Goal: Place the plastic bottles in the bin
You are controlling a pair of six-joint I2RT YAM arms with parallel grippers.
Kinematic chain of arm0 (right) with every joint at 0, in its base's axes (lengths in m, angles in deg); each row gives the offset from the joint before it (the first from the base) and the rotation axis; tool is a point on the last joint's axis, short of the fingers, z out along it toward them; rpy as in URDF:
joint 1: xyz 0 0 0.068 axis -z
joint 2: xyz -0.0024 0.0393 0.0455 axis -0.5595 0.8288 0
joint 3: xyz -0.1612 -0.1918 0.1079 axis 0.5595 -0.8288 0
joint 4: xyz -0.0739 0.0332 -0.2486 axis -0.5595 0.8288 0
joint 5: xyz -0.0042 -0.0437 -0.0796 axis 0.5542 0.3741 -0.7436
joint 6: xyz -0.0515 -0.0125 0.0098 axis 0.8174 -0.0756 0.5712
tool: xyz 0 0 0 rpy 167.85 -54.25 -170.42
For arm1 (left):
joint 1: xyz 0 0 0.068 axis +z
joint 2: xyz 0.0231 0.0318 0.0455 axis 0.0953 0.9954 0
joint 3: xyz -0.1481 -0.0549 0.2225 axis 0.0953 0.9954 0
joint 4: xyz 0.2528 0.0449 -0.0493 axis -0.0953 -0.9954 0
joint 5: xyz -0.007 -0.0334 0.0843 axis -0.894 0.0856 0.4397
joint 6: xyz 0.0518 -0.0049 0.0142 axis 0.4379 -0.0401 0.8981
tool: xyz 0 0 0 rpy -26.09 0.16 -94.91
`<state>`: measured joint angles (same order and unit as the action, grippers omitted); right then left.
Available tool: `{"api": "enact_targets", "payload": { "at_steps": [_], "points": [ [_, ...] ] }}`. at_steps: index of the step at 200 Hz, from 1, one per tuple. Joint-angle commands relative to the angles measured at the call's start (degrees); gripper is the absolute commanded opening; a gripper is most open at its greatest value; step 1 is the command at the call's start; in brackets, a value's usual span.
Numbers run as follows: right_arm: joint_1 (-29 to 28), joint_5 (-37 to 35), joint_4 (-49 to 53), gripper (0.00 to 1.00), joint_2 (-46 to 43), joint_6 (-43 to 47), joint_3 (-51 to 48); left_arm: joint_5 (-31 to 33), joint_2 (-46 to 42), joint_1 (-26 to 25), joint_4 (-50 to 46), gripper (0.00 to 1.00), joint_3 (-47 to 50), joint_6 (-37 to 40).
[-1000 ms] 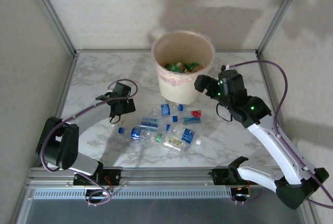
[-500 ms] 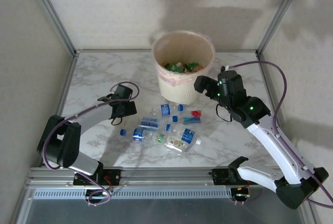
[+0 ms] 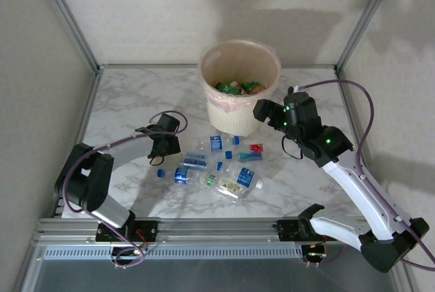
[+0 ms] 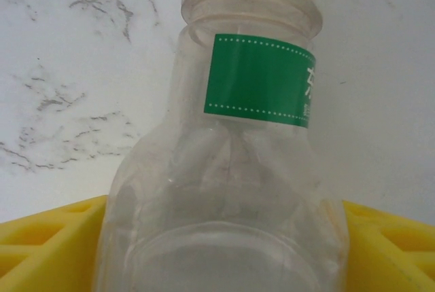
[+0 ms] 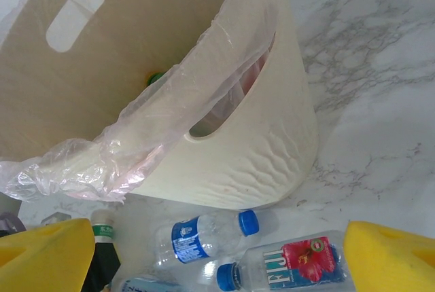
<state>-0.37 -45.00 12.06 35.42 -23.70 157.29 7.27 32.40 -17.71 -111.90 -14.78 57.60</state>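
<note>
Honestly, my left jaws straddle a clear green-label bottle (image 4: pixel 231 170) on the counter (image 4: pixel 68 68), grip unclear. I'd squeeze mid-body gently, then lift toward the bin (image 5: pixel 258 156). Right jaws gape open.

White links, black joints, purple cable (image 3: pixel 372 105) per arm; green lights (image 3: pixel 329 140) on right arm (image 3: pixel 353 183); yellow pads (image 5: pixel 391 254) on right gripper (image 5: pixel 217 254)
</note>
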Motion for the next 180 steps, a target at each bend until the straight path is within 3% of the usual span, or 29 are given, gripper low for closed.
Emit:
{"api": "enact_targets", "payload": {
  "at_steps": [1,64,128,180],
  "points": [
    [-0.4,-0.6,-0.6,0.93,-0.4,-0.5,0.0,2.2,0.7,-0.3,0.2,0.71,-2.0,-1.1],
    [-0.4,-0.8,0.0,0.91,-0.8,-0.2,1.1,3.1,-2.5,-0.4,-0.3,0.63,-3.6,-2.6],
    [-0.5,0.1,-1.3,0.91,-2.2,-0.2,1.3,5.0,-13.1,-0.3,-4.3,0.62,-8.4,-4.0],
    [-0.5,0.1,-2.0,0.91,-4.3,-0.5,-0.5,2.9,-21.6,-0.5,-7.7,0.64,-22.4,-3.8]
  ]
}}
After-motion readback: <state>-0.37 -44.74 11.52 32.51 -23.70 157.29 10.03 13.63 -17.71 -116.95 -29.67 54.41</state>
